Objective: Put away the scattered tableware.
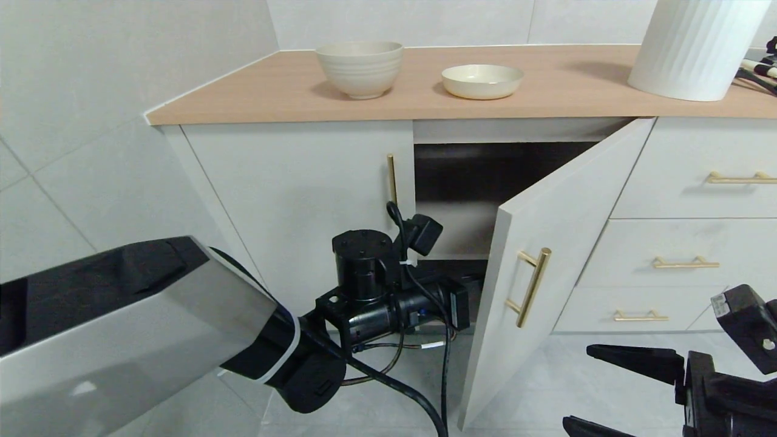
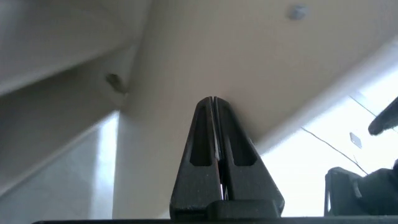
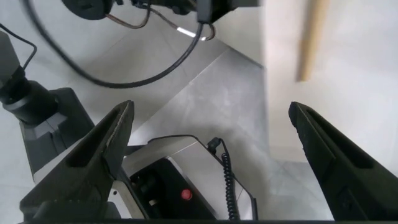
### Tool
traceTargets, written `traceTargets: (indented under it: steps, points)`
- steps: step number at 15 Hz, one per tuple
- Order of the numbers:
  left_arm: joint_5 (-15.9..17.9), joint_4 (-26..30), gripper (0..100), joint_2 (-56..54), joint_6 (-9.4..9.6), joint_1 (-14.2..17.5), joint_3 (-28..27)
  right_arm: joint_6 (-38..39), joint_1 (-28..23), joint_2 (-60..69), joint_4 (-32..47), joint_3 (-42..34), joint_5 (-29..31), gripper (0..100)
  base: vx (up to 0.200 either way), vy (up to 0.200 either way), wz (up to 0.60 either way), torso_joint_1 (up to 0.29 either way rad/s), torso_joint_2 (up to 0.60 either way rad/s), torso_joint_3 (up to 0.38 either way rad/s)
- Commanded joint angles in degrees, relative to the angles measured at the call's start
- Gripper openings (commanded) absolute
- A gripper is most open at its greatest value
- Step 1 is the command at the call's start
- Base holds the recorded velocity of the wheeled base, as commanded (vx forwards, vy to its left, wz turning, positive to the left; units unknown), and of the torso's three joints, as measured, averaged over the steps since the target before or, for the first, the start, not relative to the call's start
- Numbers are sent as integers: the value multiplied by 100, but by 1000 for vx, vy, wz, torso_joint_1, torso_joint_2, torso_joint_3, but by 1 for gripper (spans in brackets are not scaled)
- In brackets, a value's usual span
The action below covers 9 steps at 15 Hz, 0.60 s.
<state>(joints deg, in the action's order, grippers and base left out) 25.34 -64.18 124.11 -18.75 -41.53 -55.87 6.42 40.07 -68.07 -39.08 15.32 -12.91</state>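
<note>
A deep cream bowl (image 1: 360,68) and a shallow cream dish (image 1: 482,81) stand apart on the wooden countertop (image 1: 273,91). Below them the cabinet door (image 1: 546,243) hangs partly open, showing a dark compartment (image 1: 485,176). My left arm's wrist (image 1: 425,303) sits low at the cabinet opening, its tip hidden behind the door. The left gripper (image 2: 213,102) is shut with nothing in it, close to a pale panel inside. My right gripper (image 1: 576,385) hangs low at the right, in front of the door, open and empty (image 3: 210,109).
The open door carries a brass handle (image 1: 533,285), also seen as a brass bar (image 3: 311,37). A tall white ribbed container (image 1: 698,48) and dark utensils (image 1: 759,70) stand at the counter's right end. Drawers (image 1: 686,200) fill the right. A tiled wall bounds the left.
</note>
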Motion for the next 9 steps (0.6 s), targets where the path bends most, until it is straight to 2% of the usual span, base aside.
traceTargets:
  steps: [1, 5, 9]
  points:
    - [14, 117, 0, 69, -6, -4, -196, -1, 1, -13, -3, -3, -1, 100, 0, 0, 0, 0, 0, 0]
    - [14, 161, 0, 245, -24, -4, -434, -1, 1, -4, -3, -3, -10, 100, 0, 0, 0, 0, 0, 0]
    - [-30, 125, 0, 175, -199, -109, -442, -1, 10, 92, -3, 23, -36, 100, 0, 0, 0, 0, 0, 0]
